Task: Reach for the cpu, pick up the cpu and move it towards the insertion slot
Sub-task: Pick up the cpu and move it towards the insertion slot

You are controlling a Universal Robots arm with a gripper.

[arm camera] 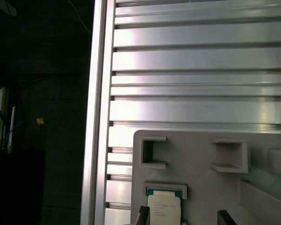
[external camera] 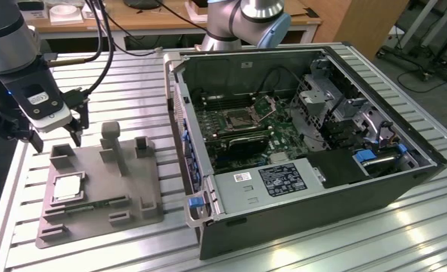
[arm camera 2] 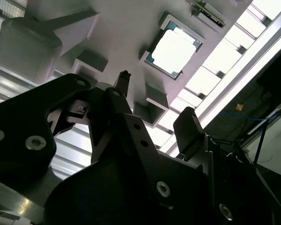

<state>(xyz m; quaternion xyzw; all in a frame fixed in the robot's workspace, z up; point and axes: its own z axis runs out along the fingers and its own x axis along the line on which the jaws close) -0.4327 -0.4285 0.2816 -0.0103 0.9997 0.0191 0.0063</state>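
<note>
**Open gripper above the tray, cpu untouched**

The gripper hangs in the exterior view's upper left, over the far end of the grey tray. Its 2 fingers are spread wide and hold nothing. The cpu lies flat, silvery side up, in a square pocket of that tray, toward the exterior view's lower left and apart from the fingers. In the second wrist view the cpu lies beyond the gripper, not between its fingers. The insertion slot sits on the board inside the open computer case, near the middle of the exterior view and well apart from the tray.

The cpu looks thin, stiff and light, so it should need little force to lift. Its smooth metal top would likely be slippery, and the underside is probably delicate. The sound hold seems to be on 2 opposite edges, with the fingers coming straight down beside the pocket walls and the cpu kept level so it does not tilt or slip out.
</note>
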